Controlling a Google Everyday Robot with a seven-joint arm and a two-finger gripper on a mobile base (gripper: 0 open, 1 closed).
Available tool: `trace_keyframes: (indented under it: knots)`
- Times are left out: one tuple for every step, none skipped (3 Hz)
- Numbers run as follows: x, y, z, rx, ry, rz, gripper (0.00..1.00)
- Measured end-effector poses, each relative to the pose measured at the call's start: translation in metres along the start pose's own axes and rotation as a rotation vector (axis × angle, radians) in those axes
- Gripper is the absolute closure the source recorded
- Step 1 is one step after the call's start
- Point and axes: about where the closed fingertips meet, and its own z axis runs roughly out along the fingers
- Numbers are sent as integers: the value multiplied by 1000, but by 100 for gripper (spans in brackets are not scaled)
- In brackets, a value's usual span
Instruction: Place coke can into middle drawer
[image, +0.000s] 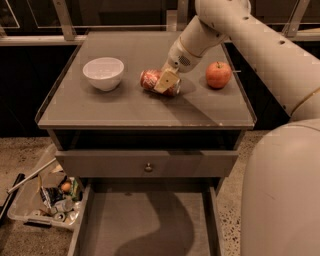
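– Gripper position and state are requested.

– It is located at the end of the arm, which is extended from the right over the cabinet top. The gripper is lowered onto the coke can, and the can's right portion is covered by it. Whether the can is clenched or released cannot be told.

– How is the coke can placed?

– It is laid on its side on the cabinet top, near the middle, with its red left end exposed. The middle drawer is found below, at the front of the cabinet; it is pulled out, and its flat grey floor is crossed by a dark shadow. The can is not contained in it.

– What else is noted around the can?

– An apple is set upright to the right of the can, apart from it. A white bowl is set to the left, also apart. A closed drawer front with a small knob is fitted above the open drawer. A clear plastic bin holding assorted clutter is placed on the floor at the left of the cabinet.
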Motion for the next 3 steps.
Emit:
trace_keyframes:
  knots:
    - [-7,1,-2,0,8,-26,100]
    - [-11,8,-12,-3,11,-57,100]
    - [-9,22,-32,-1,5,-95,100]
